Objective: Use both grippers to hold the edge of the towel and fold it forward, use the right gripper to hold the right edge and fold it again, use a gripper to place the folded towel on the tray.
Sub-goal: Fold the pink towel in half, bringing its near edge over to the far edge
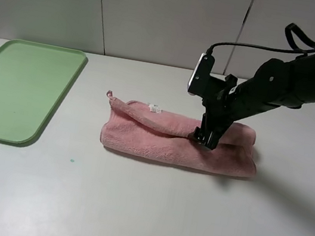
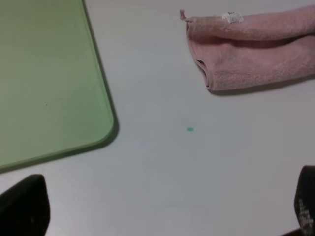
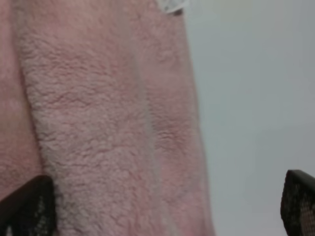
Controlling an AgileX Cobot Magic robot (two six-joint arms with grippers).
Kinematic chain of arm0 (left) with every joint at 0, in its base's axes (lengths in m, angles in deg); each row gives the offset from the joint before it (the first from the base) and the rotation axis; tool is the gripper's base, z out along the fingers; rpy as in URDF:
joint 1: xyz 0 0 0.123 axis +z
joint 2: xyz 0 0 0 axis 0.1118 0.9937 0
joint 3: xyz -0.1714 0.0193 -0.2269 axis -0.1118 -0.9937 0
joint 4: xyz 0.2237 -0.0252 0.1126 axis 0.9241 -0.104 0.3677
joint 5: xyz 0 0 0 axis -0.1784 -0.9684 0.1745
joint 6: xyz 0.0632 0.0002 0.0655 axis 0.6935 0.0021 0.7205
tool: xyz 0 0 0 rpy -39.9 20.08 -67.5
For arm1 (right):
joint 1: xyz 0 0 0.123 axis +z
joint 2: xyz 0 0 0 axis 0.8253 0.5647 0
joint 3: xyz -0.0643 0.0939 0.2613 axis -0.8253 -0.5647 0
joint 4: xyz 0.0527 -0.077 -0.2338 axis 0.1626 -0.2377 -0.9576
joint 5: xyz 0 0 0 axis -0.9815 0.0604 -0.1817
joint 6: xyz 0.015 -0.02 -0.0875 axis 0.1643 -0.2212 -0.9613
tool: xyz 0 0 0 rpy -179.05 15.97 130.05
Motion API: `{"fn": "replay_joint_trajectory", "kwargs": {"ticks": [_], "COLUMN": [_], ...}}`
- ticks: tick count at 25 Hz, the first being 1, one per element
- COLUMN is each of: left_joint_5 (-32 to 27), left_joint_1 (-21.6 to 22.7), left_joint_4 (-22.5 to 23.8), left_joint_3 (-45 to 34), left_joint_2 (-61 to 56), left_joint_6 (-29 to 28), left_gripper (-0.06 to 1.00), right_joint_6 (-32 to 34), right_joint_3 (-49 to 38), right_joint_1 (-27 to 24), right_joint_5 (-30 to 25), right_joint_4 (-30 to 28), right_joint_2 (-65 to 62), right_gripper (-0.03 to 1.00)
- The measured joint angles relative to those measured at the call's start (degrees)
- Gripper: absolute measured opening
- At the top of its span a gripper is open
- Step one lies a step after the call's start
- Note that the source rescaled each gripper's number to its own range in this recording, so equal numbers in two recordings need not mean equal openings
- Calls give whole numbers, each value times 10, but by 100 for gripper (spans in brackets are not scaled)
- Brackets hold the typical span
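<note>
Tabletop (image 1: pixel 141 212): pale and flat, and it carried everything.
Tray (image 1: pixel 17 88): light green, at the tabletop's left edge toward the far corner, with nothing on it.
Towel (image 1: pixel 160 139): pink and fluffy, folded once into a long band across the middle of the tabletop, well apart from the tray.
Handling: it looked soft, light and limp. The layers would likely sag and slide apart unless they were pinched together.
Where to grip: probably the right end, taking both layers at the hem.
Right hand (image 1: pixel 207 139): jaws apart, tips down on the towel's top right of its middle, clamped on nothing.
Left hand (image 2: pixel 162 211): jaws apart over bare tabletop near the tray's near corner, holding nothing.
Label (image 1: pixel 154 108): small and white, on the towel's far edge.
Loop (image 1: pixel 109 93): tiny, at the towel's far left corner.
</note>
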Motion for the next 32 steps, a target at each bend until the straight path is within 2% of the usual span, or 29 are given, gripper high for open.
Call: {"fn": "replay_joint_trajectory", "kwargs": {"ticks": [5,18,32], "left_joint_5": [0,0,0], "left_joint_1": [0,0,0], "left_joint_4": [0,0,0], "left_joint_3": [0,0,0], "left_joint_2": [0,0,0], "left_joint_6": [0,0,0], "left_gripper": [100,100,100], "right_joint_6": [-3,-3,-1], "right_joint_3": [0,4,138], "right_joint_1": [0,0,-39], "right_joint_5": [20,24,-5], "right_joint_4": [0,-4,-97], "right_joint_2": [5,7,10], "right_gripper": [100,100,100]}}
